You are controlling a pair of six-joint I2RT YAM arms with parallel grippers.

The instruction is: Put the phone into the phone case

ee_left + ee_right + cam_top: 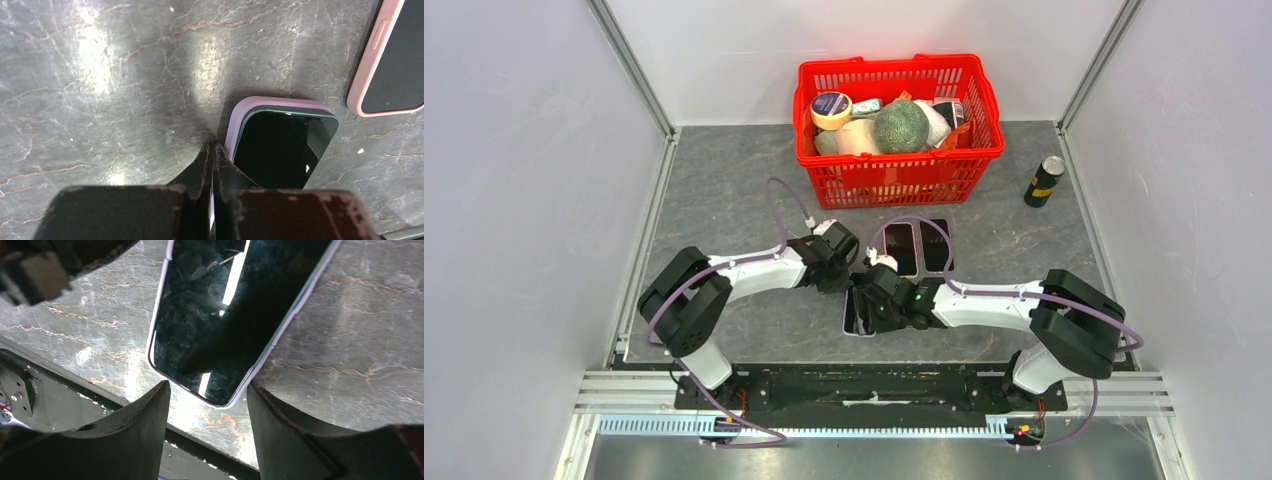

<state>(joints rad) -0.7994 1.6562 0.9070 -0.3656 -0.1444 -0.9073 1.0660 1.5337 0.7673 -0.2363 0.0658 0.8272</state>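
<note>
A black-screened phone with a dark green rim lies in a lilac phone case flat on the grey stone table. In the top view the phone case is mostly hidden under my right gripper. My left gripper is shut, its tips down on the table against the case's left edge near a corner. In the right wrist view my right gripper is open with nothing between its fingers. It hovers just past the rounded near end of the phone, astride that end's corner.
Another phone in a pink case lies close by. In the top view two dark phones lie side by side behind the grippers. A red basket of groceries stands at the back, a dark can to its right. The table's front edge is just in front of my right gripper.
</note>
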